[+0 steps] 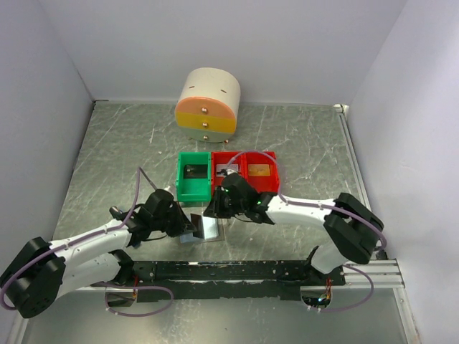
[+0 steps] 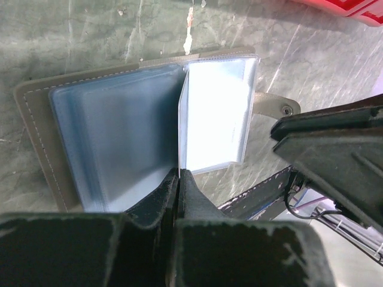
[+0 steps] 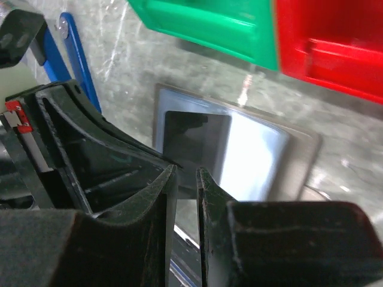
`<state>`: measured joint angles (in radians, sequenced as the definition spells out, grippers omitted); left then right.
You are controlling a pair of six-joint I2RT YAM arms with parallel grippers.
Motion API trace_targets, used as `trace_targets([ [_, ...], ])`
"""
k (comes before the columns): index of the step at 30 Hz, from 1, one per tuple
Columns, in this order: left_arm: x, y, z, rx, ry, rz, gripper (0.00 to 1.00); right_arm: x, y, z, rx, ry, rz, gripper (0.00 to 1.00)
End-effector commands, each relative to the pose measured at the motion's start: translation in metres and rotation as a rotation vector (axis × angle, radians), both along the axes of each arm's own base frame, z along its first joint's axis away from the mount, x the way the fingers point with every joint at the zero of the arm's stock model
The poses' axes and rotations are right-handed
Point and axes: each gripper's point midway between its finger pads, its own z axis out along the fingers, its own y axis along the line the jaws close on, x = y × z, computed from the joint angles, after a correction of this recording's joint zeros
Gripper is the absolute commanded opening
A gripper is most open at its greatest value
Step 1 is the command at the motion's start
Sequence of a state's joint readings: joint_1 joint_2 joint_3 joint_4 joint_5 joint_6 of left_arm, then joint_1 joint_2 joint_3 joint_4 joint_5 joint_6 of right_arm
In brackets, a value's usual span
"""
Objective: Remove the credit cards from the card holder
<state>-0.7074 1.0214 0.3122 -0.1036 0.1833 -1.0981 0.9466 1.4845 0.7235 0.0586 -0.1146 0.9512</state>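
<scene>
Early extraction step. Holder point(image 2: 36, 119) lies open on table point(image 1: 107, 158). Left gripper point(image 2: 178, 179) clenched on its raised sleeve. Right gripper point(image 3: 187, 176) hovers, jaws narrowly apart, grip unclear. Next: pin holder, slide dark card point(image 3: 196, 140) out.

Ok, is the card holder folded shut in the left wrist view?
No, the card holder lies spread open on the table, its pale blue inner pockets facing up.

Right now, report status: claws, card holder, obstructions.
Left claw shut on a clear sleeve of the card holder, holder lying open. Right claw nearly closed over the holder, grip unclear. Green bin close behind, apart.
</scene>
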Motion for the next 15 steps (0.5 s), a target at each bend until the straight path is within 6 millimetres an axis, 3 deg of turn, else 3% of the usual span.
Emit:
trace_targets([
  [1,0.008,0.004,0.004,0.037,-0.024,0.011,0.08,-0.008,0.025,-0.007,-0.038,-0.002,0.098,0.20],
  [4,0.008,0.005,0.006,0.040,-0.026,0.011,0.07,-0.013,0.033,-0.024,-0.073,0.033,0.127,0.20],
  [9,0.007,0.006,0.007,0.033,-0.028,0.016,0.09,-0.011,0.015,-0.059,-0.211,0.086,0.059,0.19],
  [15,0.006,-0.002,0.009,-0.012,-0.037,-0.011,0.20,-0.023,0.004,-0.079,-0.237,0.145,0.054,0.18],
])
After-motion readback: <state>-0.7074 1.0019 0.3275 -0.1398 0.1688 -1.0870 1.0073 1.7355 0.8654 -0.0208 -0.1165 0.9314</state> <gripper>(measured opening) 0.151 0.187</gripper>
